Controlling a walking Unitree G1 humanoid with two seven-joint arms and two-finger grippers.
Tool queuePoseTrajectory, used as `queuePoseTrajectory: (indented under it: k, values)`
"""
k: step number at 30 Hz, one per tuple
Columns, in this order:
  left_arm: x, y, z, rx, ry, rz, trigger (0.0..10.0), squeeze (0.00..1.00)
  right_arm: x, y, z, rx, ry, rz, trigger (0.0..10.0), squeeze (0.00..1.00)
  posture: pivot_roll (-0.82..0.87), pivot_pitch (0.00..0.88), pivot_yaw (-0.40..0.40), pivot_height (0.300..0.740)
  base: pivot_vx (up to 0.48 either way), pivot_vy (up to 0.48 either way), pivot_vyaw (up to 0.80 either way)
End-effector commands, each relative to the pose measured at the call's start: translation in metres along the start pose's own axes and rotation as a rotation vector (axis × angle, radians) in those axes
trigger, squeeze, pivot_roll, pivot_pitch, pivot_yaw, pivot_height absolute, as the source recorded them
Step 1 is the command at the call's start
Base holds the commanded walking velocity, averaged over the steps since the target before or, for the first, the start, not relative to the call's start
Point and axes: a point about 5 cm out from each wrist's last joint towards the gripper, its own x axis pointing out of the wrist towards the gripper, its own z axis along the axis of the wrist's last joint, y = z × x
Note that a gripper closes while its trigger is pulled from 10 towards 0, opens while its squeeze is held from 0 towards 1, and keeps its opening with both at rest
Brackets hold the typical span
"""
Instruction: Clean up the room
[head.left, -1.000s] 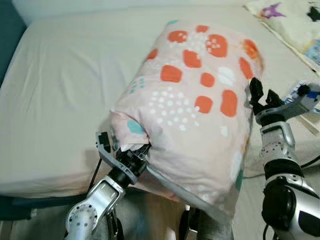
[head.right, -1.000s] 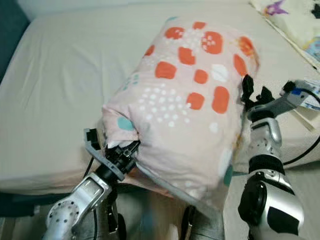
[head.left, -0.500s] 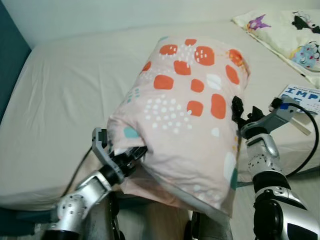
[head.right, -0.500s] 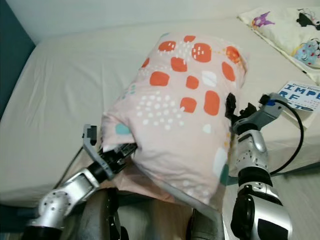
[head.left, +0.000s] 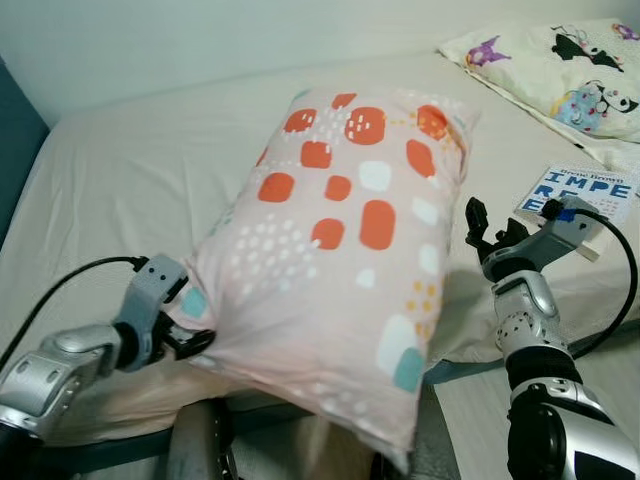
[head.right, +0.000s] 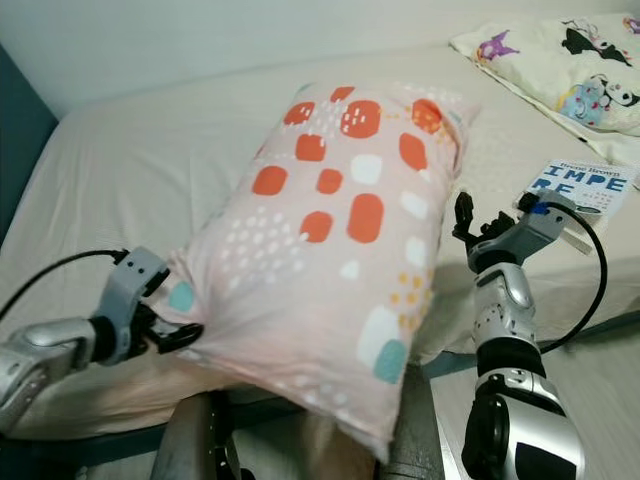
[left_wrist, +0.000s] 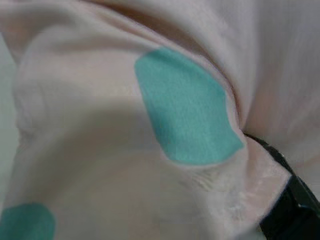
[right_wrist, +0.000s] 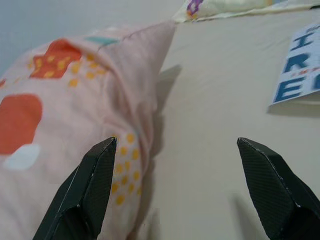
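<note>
- Lying across the bed (head.left: 120, 170), near edge overhanging the front: pink pillow (head.left: 340, 250) with orange, white and teal patches.
- Pinching the pillow's lower left corner: left claw (head.left: 188, 338), clamped on fabric beside a teal patch.
- Hovering just right of the pillow: right claw (right_wrist: 175, 190), fingers spread wide, gripping nothing.
- Sitting further right on the bed: cartoon-print pillow (head.left: 560, 60), blue-lettered booklet (head.left: 580, 192).
</note>
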Motion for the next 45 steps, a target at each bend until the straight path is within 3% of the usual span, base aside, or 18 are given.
queuePoseTrajectory:
  k: [1, 8, 10, 13, 14, 15, 17, 20, 24, 25, 27, 33, 37, 38, 39, 40, 43, 45]
  values:
    - [-0.015, 0.026, -0.016, 0.156, 0.176, 0.116, 10.0, 1.00, -0.003, -0.003, -0.004, -0.015, 0.021, -0.011, 10.0, 0.00, -0.03, 0.157, 0.026, 0.550, 0.000, 0.000, 0.00]
    - [-0.033, 0.052, -0.012, 0.294, 0.259, 0.213, 10.0, 1.00, -0.003, -0.003, -0.003, -0.017, 0.020, -0.014, 10.0, 0.00, -0.04, 0.157, 0.024, 0.550, 0.000, 0.000, 0.00]
    - [-0.050, 0.069, 0.003, 0.376, 0.266, 0.265, 10.0, 1.00, -0.004, -0.005, -0.002, -0.019, 0.019, -0.018, 10.0, 0.00, -0.04, 0.158, 0.025, 0.550, 0.000, 0.000, 0.00]
    - [-0.063, 0.073, 0.013, 0.408, 0.290, 0.242, 10.0, 1.00, -0.004, -0.007, -0.002, -0.023, 0.021, -0.025, 10.0, 0.00, -0.04, 0.158, 0.026, 0.550, 0.000, 0.000, 0.00]
    - [-0.067, 0.066, 0.010, 0.390, 0.308, 0.161, 10.0, 1.00, -0.004, -0.007, -0.002, -0.022, 0.022, -0.028, 10.0, 0.00, -0.04, 0.158, 0.029, 0.550, 0.000, 0.000, 0.00]
    - [-0.067, 0.066, 0.010, 0.390, 0.308, 0.161, 10.0, 1.00, -0.004, -0.007, -0.002, -0.022, 0.022, -0.028, 10.0, 0.00, -0.04, 0.158, 0.029, 0.550, 0.000, 0.000, 0.00]
    - [-0.065, 0.041, 0.003, 0.278, 0.267, -0.056, 10.0, 1.00, -0.005, -0.006, -0.004, -0.020, 0.024, -0.030, 10.0, 0.00, -0.04, 0.158, 0.037, 0.550, 0.000, 0.000, 0.00]
    - [-0.065, 0.031, -0.002, 0.221, 0.246, -0.124, 10.0, 1.00, -0.005, -0.006, -0.004, -0.019, 0.024, -0.031, 10.0, 0.00, -0.04, 0.159, 0.038, 0.550, 0.000, 0.000, 0.00]
    - [-0.069, 0.024, -0.023, 0.133, 0.332, -0.175, 10.0, 1.00, -0.005, -0.006, -0.004, -0.018, 0.025, -0.034, 10.0, 0.00, -0.04, 0.160, 0.040, 0.550, 0.000, 0.000, 0.00]
    - [-0.072, 0.020, -0.033, 0.065, 0.369, -0.190, 10.0, 1.00, -0.006, -0.007, -0.005, -0.019, 0.027, -0.038, 10.0, 0.00, -0.03, 0.161, 0.040, 0.550, 0.000, 0.000, 0.00]
    - [-0.080, 0.005, -0.040, -0.077, 0.337, -0.294, 10.0, 1.00, -0.007, -0.010, -0.005, -0.020, 0.031, -0.046, 10.0, 0.00, -0.02, 0.165, 0.044, 0.550, 0.000, 0.000, 0.00]
    - [-0.091, -0.010, -0.043, -0.132, 0.316, -0.398, 10.0, 1.00, -0.007, -0.010, -0.007, -0.018, 0.037, -0.050, 10.0, 0.00, -0.02, 0.166, 0.041, 0.550, 0.000, 0.000, 0.00]
    - [-0.096, -0.033, -0.041, -0.165, 0.262, -0.554, 10.0, 1.00, -0.007, -0.009, -0.008, -0.016, 0.043, -0.049, 10.0, 0.00, -0.01, 0.167, 0.043, 0.550, 0.000, 0.000, 0.00]
    - [-0.096, -0.042, -0.038, -0.194, 0.212, -0.618, 10.0, 1.00, -0.007, -0.008, -0.009, -0.014, 0.044, -0.047, 10.0, 0.00, -0.01, 0.167, 0.044, 0.550, 0.000, 0.000, 0.00]
    - [-0.097, -0.048, -0.034, -0.224, 0.157, -0.665, 10.0, 0.85, -0.007, -0.008, -0.009, -0.013, 0.045, -0.047, 10.0, 0.00, -0.01, 0.167, 0.045, 0.550, 0.000, 0.000, 0.00]
    - [-0.097, -0.054, -0.023, -0.270, 0.020, -0.716, 10.0, 0.00, -0.007, -0.008, -0.009, -0.013, 0.045, -0.047, 10.0, 0.00, -0.02, 0.167, 0.045, 0.550, 0.000, 0.000, 0.00]
    - [-0.098, -0.054, -0.017, -0.282, -0.036, -0.725, 10.0, 0.00, -0.007, -0.008, -0.009, -0.013, 0.045, -0.048, 10.0, 0.00, -0.02, 0.167, 0.045, 0.550, 0.000, 0.000, 0.00]
    - [-0.090, -0.038, 0.009, -0.344, -0.304, -0.628, 10.0, 0.00, -0.008, -0.010, -0.009, -0.014, 0.044, -0.052, 10.0, 0.00, -0.02, 0.167, 0.046, 0.550, 0.000, 0.000, 0.00]
